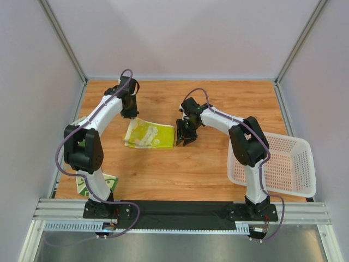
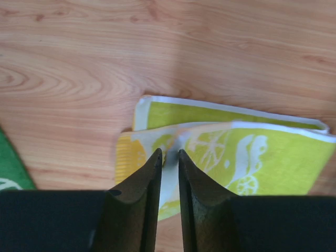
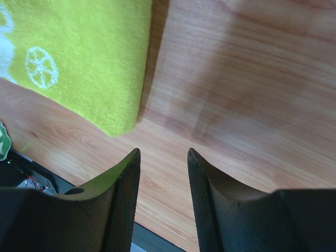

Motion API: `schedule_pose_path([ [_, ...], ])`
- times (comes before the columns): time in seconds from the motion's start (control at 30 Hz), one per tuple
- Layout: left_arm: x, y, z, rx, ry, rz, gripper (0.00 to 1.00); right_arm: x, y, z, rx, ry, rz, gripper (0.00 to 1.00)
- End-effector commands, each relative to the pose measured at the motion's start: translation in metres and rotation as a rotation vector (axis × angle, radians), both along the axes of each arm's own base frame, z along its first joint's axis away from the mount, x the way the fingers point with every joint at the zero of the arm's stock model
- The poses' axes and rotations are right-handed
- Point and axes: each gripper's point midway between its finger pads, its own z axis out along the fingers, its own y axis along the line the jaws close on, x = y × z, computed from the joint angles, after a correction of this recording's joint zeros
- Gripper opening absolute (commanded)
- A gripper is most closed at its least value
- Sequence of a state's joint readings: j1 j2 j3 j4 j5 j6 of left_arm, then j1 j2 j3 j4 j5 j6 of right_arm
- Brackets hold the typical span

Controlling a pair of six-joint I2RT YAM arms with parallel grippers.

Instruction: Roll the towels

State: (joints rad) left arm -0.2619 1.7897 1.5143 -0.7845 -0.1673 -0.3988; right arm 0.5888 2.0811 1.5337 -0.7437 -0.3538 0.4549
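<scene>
The pale yellow towel (image 1: 148,134) lies folded on the wooden table, left of centre. My left gripper (image 1: 130,113) is at its far left corner. In the left wrist view the jaws (image 2: 168,153) are nearly closed, pinching a raised fold of the towel (image 2: 252,152). My right gripper (image 1: 185,136) is open and empty over bare wood just right of the towel's right edge. It shows the same in the right wrist view (image 3: 164,152), beside the towel's corner (image 3: 89,58). The dark green towel (image 1: 95,183) lies by the left arm's base, partly hidden by the arm.
A white perforated basket (image 1: 297,164) sits at the table's right edge, overhanging it. Grey walls enclose the left, back and right sides. A black strip (image 1: 180,208) and a metal rail run along the near edge between the arm bases.
</scene>
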Motion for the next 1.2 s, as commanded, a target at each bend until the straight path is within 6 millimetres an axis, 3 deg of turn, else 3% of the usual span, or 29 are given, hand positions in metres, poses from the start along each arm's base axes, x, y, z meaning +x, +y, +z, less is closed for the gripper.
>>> schedule_pose_path([
  [0.0,0.000,0.017,-0.008,0.040,0.036,0.047,0.28,0.004,0.007,0.028,0.046,-0.057,0.025,0.43],
  [0.13,-0.004,0.038,-0.021,0.104,0.067,0.093,0.50,0.001,0.015,0.034,0.096,-0.049,0.043,0.46],
  [0.23,-0.011,0.049,-0.021,0.114,0.081,0.123,0.53,-0.001,0.025,0.045,0.171,-0.048,0.061,0.47],
  [0.3,-0.015,0.052,-0.009,0.119,0.051,0.134,0.54,-0.003,0.033,0.053,0.225,-0.045,0.071,0.50],
  [0.5,-0.052,0.052,0.001,0.063,0.031,0.165,0.53,0.009,0.043,0.062,0.258,-0.063,0.045,0.56],
  [0.63,-0.084,0.053,-0.029,0.046,0.106,0.193,0.54,0.018,0.045,0.050,0.216,-0.039,0.005,0.59],
  [0.73,-0.094,0.048,-0.048,0.018,0.156,0.190,0.54,0.021,0.043,0.036,0.161,-0.033,-0.008,0.61],
  [0.87,-0.095,0.038,-0.066,-0.034,0.178,0.189,0.54,0.015,0.048,0.015,0.099,-0.016,0.021,0.63],
  [1.07,-0.094,0.041,-0.085,-0.007,0.233,0.216,0.52,0.010,0.047,-0.006,0.051,0.012,0.020,0.62],
  [1.17,-0.087,0.041,-0.083,-0.002,0.211,0.217,0.45,0.010,0.050,-0.011,0.052,0.020,0.024,0.54],
])
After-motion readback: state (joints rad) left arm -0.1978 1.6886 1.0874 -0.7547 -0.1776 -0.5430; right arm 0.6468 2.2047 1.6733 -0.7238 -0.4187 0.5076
